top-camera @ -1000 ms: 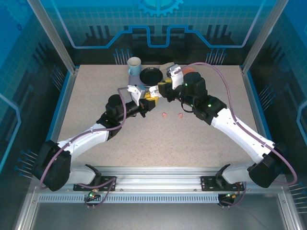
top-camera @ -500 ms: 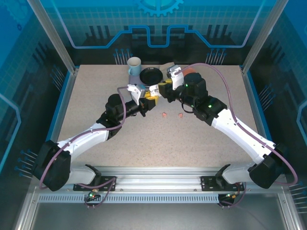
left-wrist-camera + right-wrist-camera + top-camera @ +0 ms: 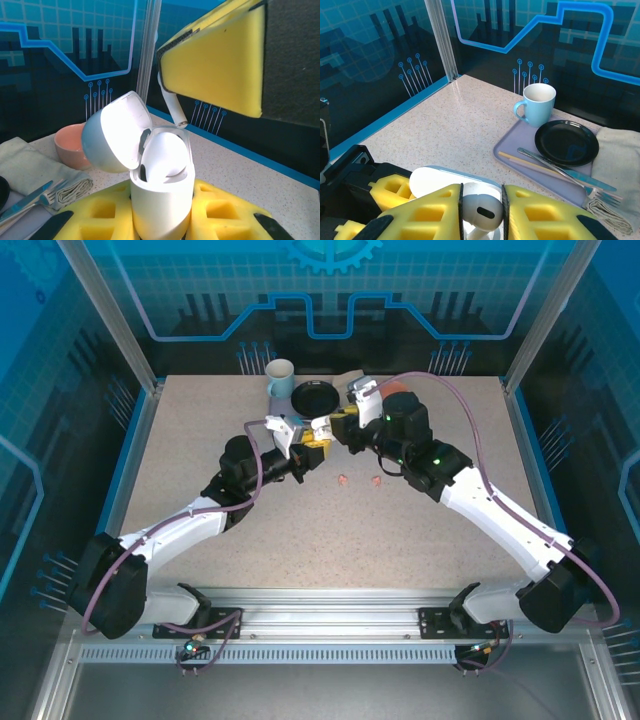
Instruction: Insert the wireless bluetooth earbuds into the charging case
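My left gripper (image 3: 305,448) is shut on the white charging case (image 3: 160,200) and holds it upright at the table's middle back. The lid (image 3: 117,135) is swung open to the left. A white earbud (image 3: 165,155) sits in the case's mouth. My right gripper (image 3: 481,210) hovers just above the case, shut on a second white earbud (image 3: 481,212). That earbud's stem (image 3: 175,110) points down toward the case. The right gripper (image 3: 335,425) nearly meets the left one. Two small pink things (image 3: 343,479) (image 3: 377,481) lie on the table just in front of both grippers.
A lilac tray (image 3: 520,155) at the back carries a light blue mug (image 3: 538,104), a black plate (image 3: 566,142) and cutlery (image 3: 560,170). A folded cloth (image 3: 620,150) and a pink bowl (image 3: 70,145) lie beside it. Blue walls close in the table.
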`<state>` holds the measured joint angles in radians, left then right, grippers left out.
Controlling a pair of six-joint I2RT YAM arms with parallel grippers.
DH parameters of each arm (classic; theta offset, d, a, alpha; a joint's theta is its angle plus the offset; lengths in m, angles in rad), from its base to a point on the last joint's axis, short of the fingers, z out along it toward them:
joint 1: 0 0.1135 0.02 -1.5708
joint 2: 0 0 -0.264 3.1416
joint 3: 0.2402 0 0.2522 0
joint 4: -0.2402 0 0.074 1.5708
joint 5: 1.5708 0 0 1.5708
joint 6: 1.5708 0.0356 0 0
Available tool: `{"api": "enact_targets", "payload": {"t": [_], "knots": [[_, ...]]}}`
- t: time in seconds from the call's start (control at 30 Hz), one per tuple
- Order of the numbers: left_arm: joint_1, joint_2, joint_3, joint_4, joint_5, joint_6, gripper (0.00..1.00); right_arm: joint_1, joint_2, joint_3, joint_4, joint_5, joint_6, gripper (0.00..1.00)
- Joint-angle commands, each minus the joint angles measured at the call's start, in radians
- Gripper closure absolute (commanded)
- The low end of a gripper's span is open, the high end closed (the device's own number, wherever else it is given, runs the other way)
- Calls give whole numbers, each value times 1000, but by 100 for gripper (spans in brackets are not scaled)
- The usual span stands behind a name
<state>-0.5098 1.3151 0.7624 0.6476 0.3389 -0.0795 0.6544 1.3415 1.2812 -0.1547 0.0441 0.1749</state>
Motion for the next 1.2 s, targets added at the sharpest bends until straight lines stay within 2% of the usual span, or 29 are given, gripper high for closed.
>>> {"api": "enact_targets", "payload": {"t": [0.0,0.4,0.73,1.17], "knots": [[-5,-31,33,23,26,-5,100,-4,18,-15,34,-1,1,76],[-6,-34,34,34,21,-13,100,-1,16,-37,49,-9,-20,79],[-5,-31,37,39,15,-12,100,43,4,-42,14,49,-121,80],[-5,-25,44,44,6,-9,100,73,-4,-51,4,32,-123,78]]}}
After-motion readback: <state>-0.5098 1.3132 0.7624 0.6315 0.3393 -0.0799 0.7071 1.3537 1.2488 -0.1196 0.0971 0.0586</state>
